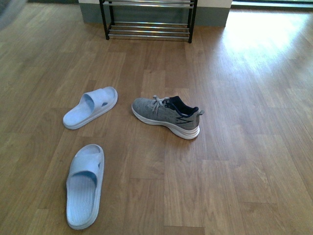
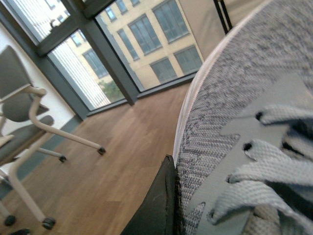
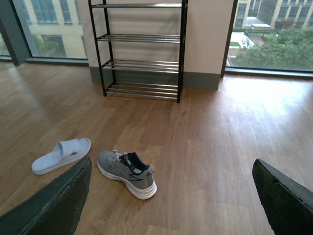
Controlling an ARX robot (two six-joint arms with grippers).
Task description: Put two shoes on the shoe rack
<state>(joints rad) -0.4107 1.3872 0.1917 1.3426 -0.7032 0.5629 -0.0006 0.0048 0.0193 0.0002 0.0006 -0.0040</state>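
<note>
One left finger [image 2: 156,210] shows, pressed against the knit side of the held shoe [image 2: 234,98], which is clamped clear of the floor [image 2: 122,147]. Right gripper [image 3: 171,164]: fingers wide apart. Second shoe [image 1: 166,116] rests mid-floor on its sole, toe leftward. Two slippers [image 1: 91,107] [image 1: 85,185] lie toward the left edge. Rack [image 1: 149,34] stands at the far edge.

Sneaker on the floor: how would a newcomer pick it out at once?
Start at the black shoe rack against the far wall. On the floor in front lies the grey sneaker, right of two pale blue slides; it alone has laces.
</note>
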